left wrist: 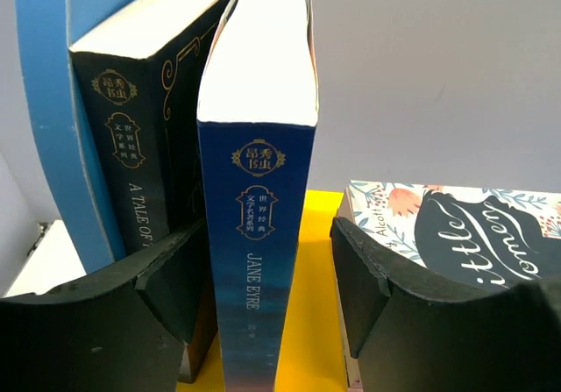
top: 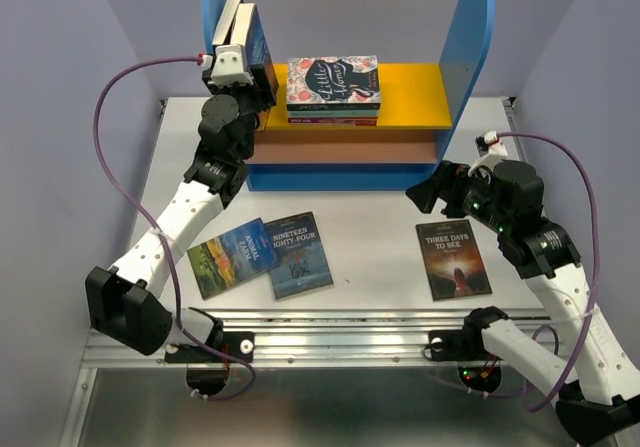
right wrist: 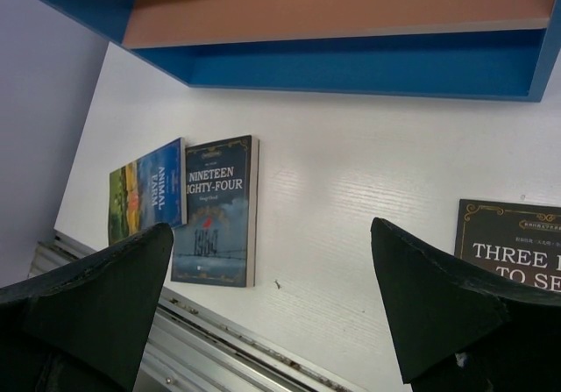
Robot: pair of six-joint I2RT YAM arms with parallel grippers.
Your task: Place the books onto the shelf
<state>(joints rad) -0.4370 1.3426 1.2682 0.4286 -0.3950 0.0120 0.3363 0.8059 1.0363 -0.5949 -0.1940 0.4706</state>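
- Currently, the step in hand is standing Jane Eyre (left wrist: 256, 173) upright on the yellow upper board (left wrist: 311, 322) of the shelf (top: 480, 37), beside A Tale of Two Cities (left wrist: 131, 173) at the shelf's left panel (left wrist: 53, 103).
- My left gripper (left wrist: 266, 260) straddles Jane Eyre with its jaws apart. A gap shows at one finger, so I judge there is no grip.
- My right gripper (right wrist: 272, 278) hangs wide and empty before the shelf's base.
- Three Days to See (top: 453, 259), Nineteen Eighty-Four (top: 299, 254) and Animal Farm (top: 232, 257) lie flat on the table (top: 370, 237) in front of the shelf.
- Next move: draw the left gripper straight back without tipping Jane Eyre, then approach a flat book low, at its edge.
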